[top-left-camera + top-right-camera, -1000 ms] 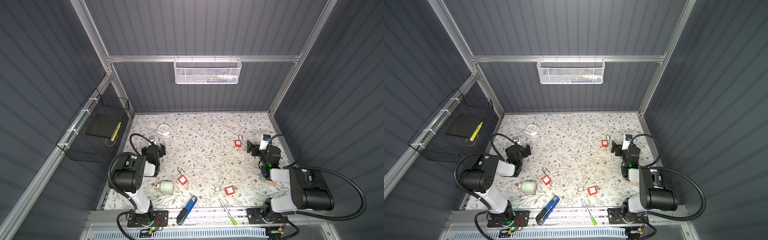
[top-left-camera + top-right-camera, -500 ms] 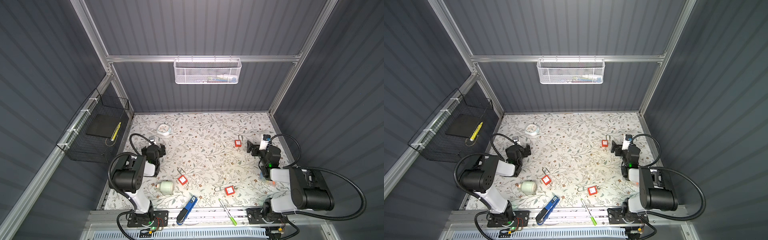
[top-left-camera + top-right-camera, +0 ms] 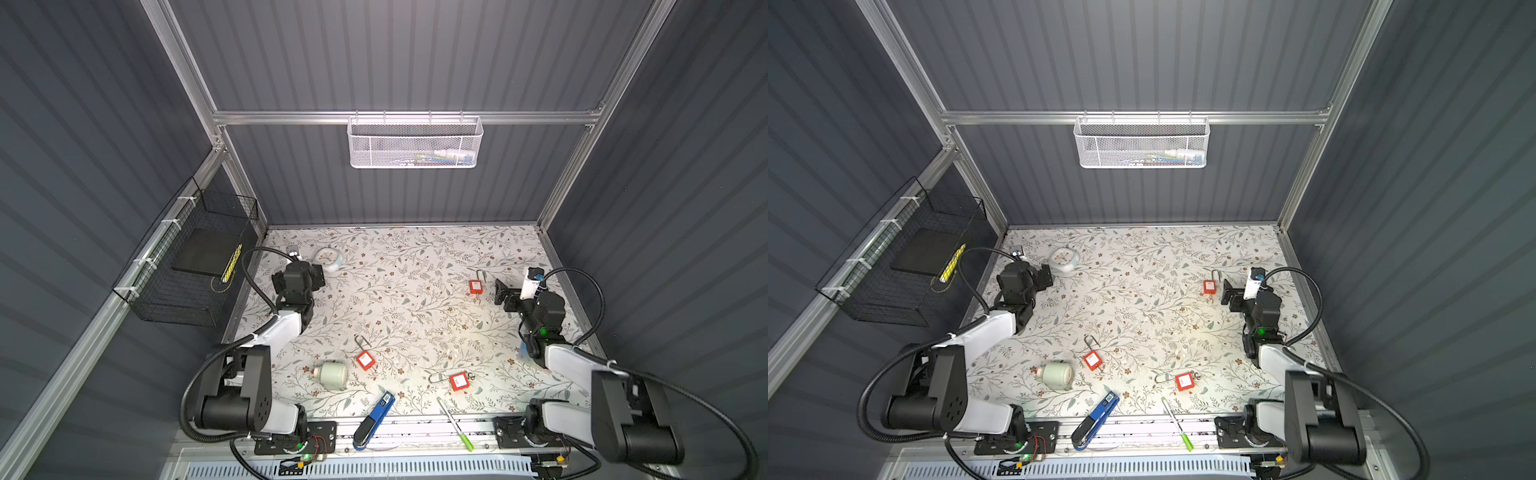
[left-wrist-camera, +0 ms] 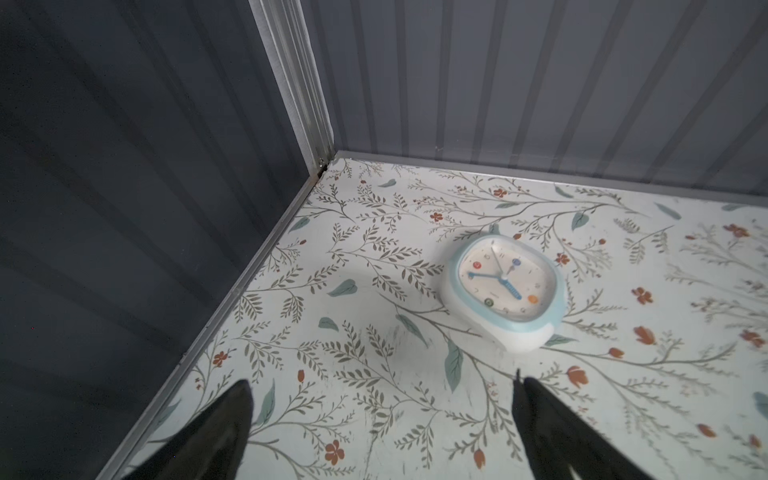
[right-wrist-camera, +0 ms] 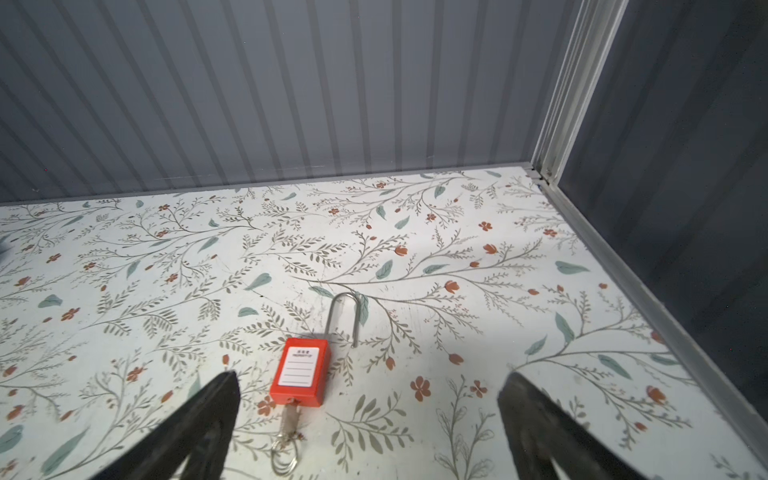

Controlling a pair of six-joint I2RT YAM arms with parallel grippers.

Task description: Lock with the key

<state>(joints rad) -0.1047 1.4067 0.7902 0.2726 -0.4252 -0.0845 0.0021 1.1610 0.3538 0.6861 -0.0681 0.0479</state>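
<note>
Right gripper (image 5: 370, 382) is released, jaws wide, holding nothing, far right over the table (image 5: 457, 232). Red padlock (image 5: 301, 372) lies flat just left of it, not touching. Its long axis runs near–far. The shackle (image 5: 343, 316) points at the far wall with one leg out of the body, and the key (image 5: 291, 415) sticks out the near end. My left gripper (image 4: 382, 386) is wide too, empty, near the clock (image 4: 505, 286).

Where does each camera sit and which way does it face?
Top views: overhead at the front, looking down toward the back wall; left arm and right arm show.
Left wrist: on the left arm, facing the clock near the back-left corner; left fingers show.
Right wrist: on the right arm, facing an open red padlock; right fingers show.
Shared: clock and padlock appear in both top views.
</note>
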